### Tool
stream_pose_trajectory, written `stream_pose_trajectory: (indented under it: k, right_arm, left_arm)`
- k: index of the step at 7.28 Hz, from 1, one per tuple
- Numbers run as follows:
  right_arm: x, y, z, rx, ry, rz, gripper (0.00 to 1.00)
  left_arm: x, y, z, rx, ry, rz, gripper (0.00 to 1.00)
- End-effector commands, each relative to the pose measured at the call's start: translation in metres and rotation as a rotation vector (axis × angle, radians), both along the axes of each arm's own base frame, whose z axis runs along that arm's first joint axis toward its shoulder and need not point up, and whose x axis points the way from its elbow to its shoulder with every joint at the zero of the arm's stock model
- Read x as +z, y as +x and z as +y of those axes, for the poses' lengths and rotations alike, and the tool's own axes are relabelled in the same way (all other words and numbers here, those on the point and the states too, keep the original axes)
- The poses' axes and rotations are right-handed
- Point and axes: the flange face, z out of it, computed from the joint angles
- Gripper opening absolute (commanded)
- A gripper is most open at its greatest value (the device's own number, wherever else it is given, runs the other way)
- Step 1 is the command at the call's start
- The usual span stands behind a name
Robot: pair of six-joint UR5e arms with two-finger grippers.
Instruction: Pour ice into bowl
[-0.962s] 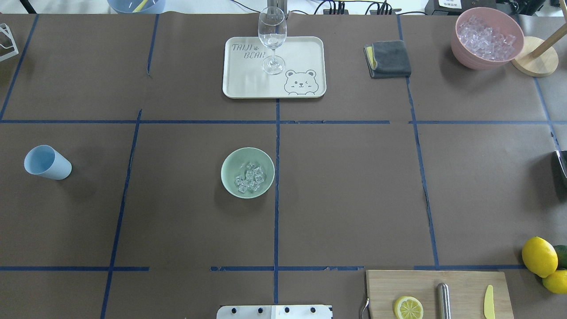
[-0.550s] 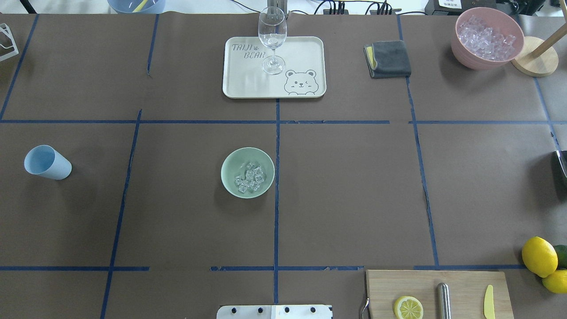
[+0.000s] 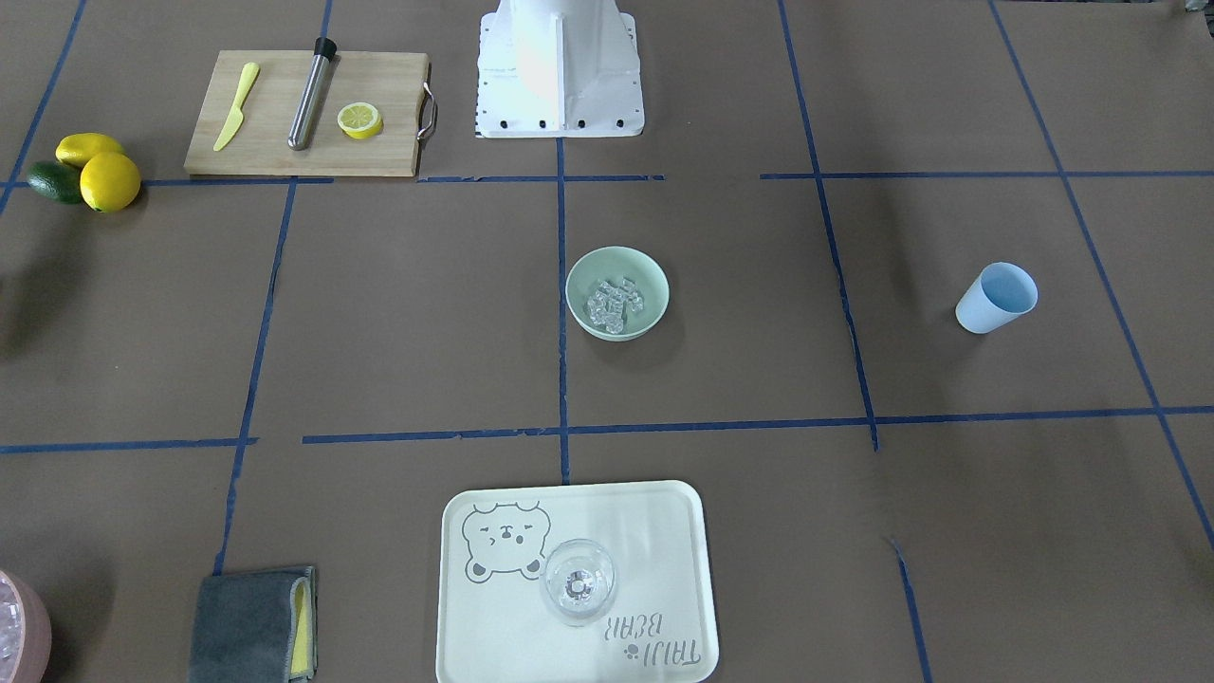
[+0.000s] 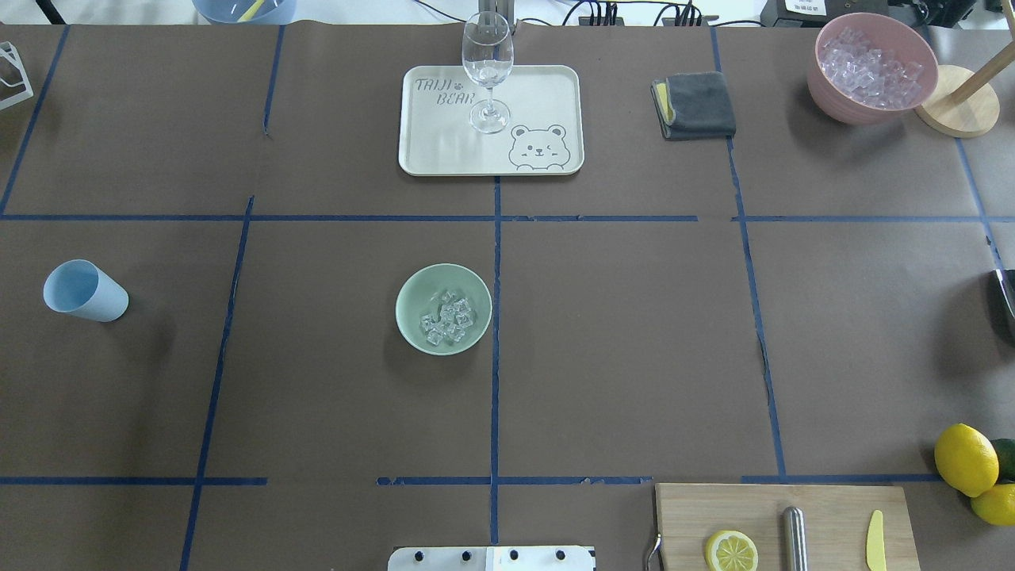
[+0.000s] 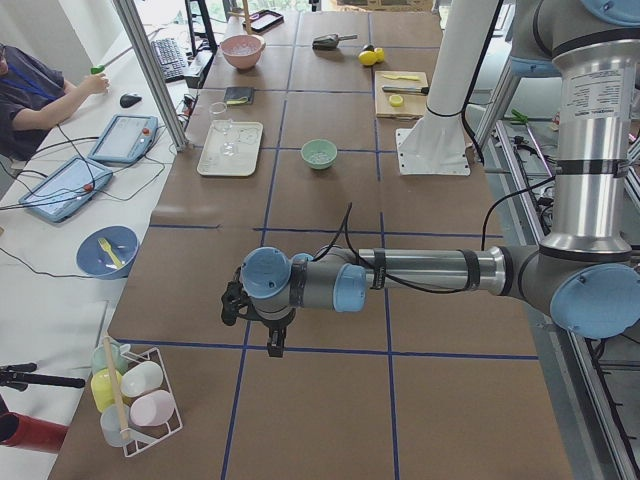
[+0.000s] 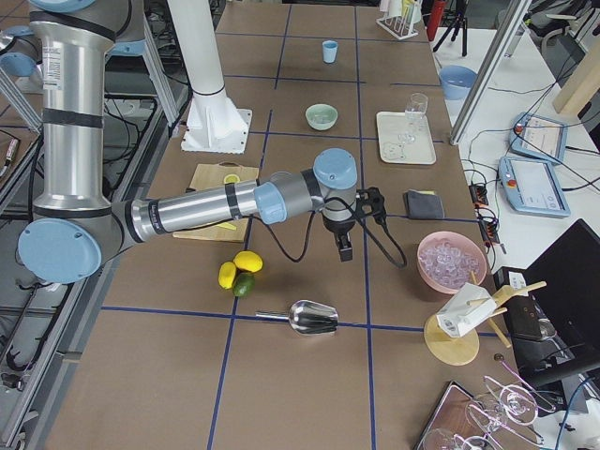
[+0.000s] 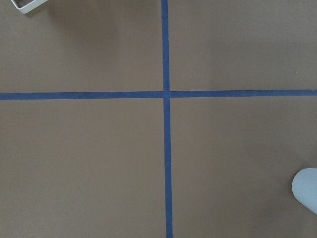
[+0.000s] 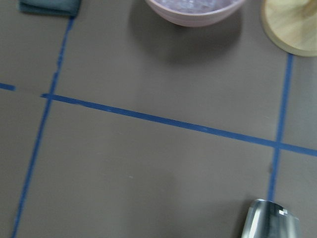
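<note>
Overhead exterior view, nearest the robot: a cutting board (image 4: pixel 761 507) carrying a lemon half (image 4: pixel 731 551) lies to the near right of the bowl (image 4: pixel 416 297). The mint-green bowl sits mid-table with the ice (image 4: pixel 448 317) gathered inside it. A blue cup (image 4: pixel 86 291) stands well to the bowl's left. Beyond the bowl, a wine glass (image 4: pixel 487 59) stands on a tray (image 4: pixel 547 95). The left gripper (image 5: pixel 272 345) and right gripper (image 6: pixel 344 251) hang well apart from the bowl, one off each side; I cannot tell whether either is spread or pressed together.
</note>
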Motion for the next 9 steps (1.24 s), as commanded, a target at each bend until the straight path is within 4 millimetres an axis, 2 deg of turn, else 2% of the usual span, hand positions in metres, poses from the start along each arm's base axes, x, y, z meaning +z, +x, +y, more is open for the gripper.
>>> stream_pose_trajectory:
  k: [1,2,3,4,5,6,9]
  right_arm:
    - [-0.098,-0.105,0.004,-0.015,-0.015,-0.09,1.0]
    - [-0.134,-0.156,0.008,0.015,-0.041,-0.095,1.0]
    - [-0.177,-0.216,0.013,0.045,-0.083,-0.126,1.0]
    - [-0.217,-0.295,0.035,0.069,-0.097,-0.133,1.0]
    - [-0.23,-0.353,0.051,0.087,-0.076,-0.107,1.0]
    - [-0.244,-0.407,0.057,0.072,-0.115,-0.106,1.0]
    - [-0.316,-0.516,0.052,0.155,-0.206,-0.008,1.0]
  left_arm:
    - [-0.019,-0.003,-0.017,-0.001,0.052,-0.088,1.0]
    - [-0.022,-0.004,-0.018,-0.003,0.059,-0.09,1.0]
    - [-0.023,-0.004,-0.018,-0.004,0.064,-0.093,1.0]
    - [-0.028,-0.004,-0.014,-0.005,0.074,-0.089,1.0]
    - [-0.028,-0.003,-0.013,-0.003,0.074,-0.086,1.0]
    - [-0.031,-0.004,-0.015,-0.005,0.086,-0.083,1.0]
    - [-0.046,-0.003,-0.014,-0.005,0.116,-0.08,1.0]
